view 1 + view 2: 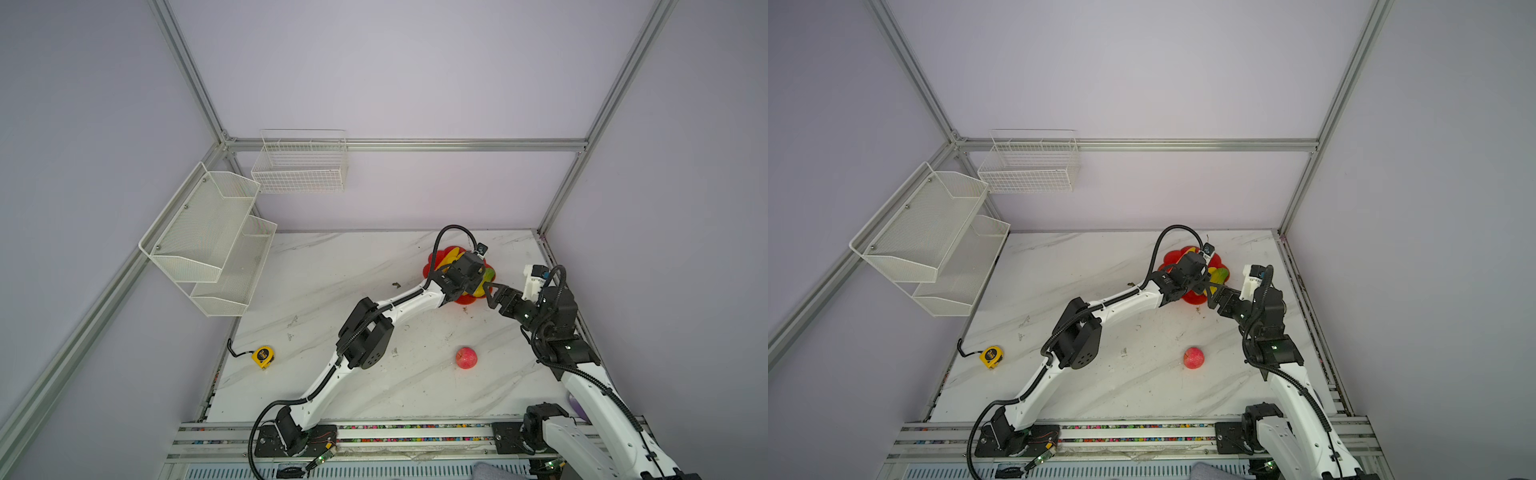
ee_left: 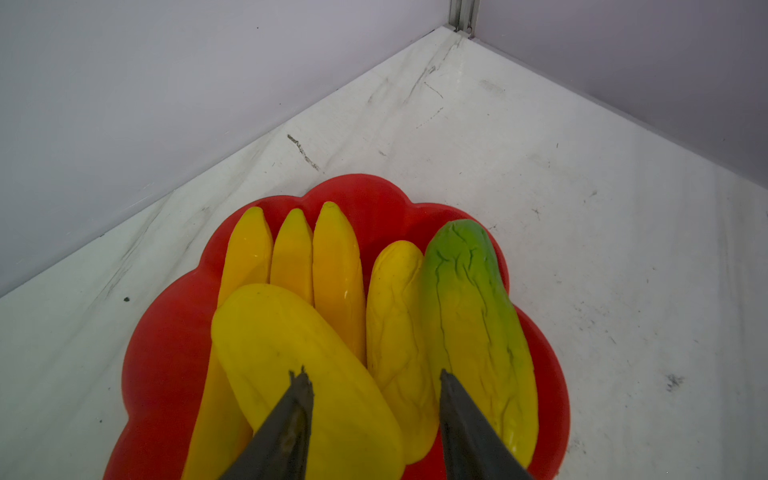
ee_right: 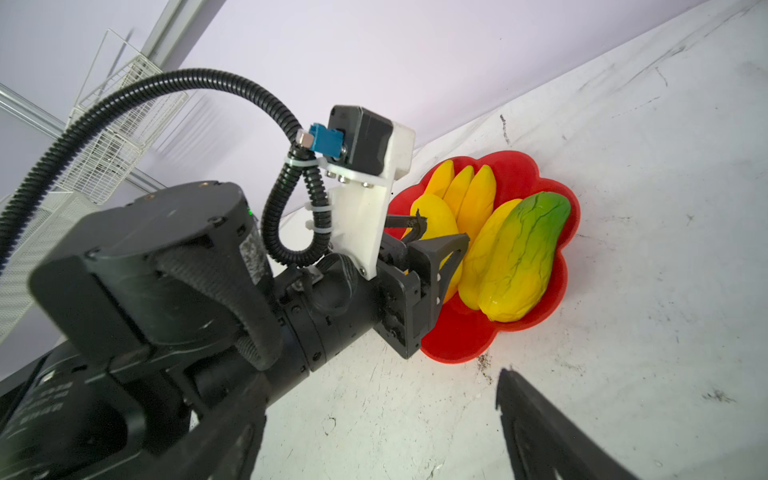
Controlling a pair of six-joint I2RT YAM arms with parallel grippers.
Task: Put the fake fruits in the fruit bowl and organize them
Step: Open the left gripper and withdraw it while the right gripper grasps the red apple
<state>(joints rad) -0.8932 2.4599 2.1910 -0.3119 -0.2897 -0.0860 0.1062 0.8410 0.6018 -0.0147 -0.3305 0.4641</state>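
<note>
A white marble-patterned table [image 1: 332,270] inside a lavender-walled, metal-framed cell carries the red scalloped fruit bowl [image 2: 166,353] toward its far right, close to the back wall. In the bowl lie a bunch of three bananas [image 2: 336,270], a smooth yellow fruit [image 2: 270,332] resting across the bananas' near ends, a ridged fruit [image 2: 395,311] and, touching it, a green-yellow fruit [image 2: 469,291]. The left gripper [image 2: 372,374] hovers over the bowl, jaws parted and holding nothing. The right gripper [image 1: 489,295] waits just beside the bowl's rim, jaws wide and empty. A red-pink apple [image 1: 466,358] sits on the bare table, well apart from the bowl and nearer the front. A yellow tape measure [image 1: 262,356] lies at the table's left edge, below white wire baskets [image 1: 299,166].
</note>
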